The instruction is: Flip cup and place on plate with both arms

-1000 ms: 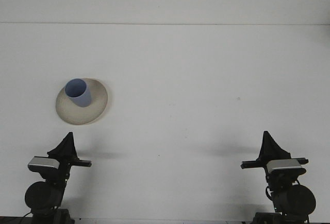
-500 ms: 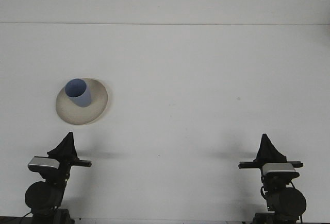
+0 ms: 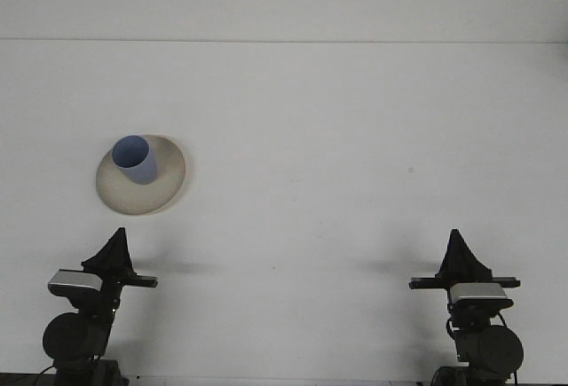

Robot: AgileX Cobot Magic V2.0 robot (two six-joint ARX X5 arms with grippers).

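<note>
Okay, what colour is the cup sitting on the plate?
The cup is light blue, standing on a beige plate. The front view shows it clearly.

The bench (image 3: 355, 137) lies open across its middle and right. The only obstacle is the plate (image 3: 164, 186) with the upright cup (image 3: 135, 161) on it, at the left, just ahead of the left tool (image 3: 115, 244). The right tool (image 3: 458, 246) faces bare surface.

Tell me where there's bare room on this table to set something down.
Nearly everywhere. The table is bare from the plate rightward to the right edge, and between the left gripper and right gripper. Only the left side is taken: the cup stands on the plate there, just ahead of the left gripper.
</note>
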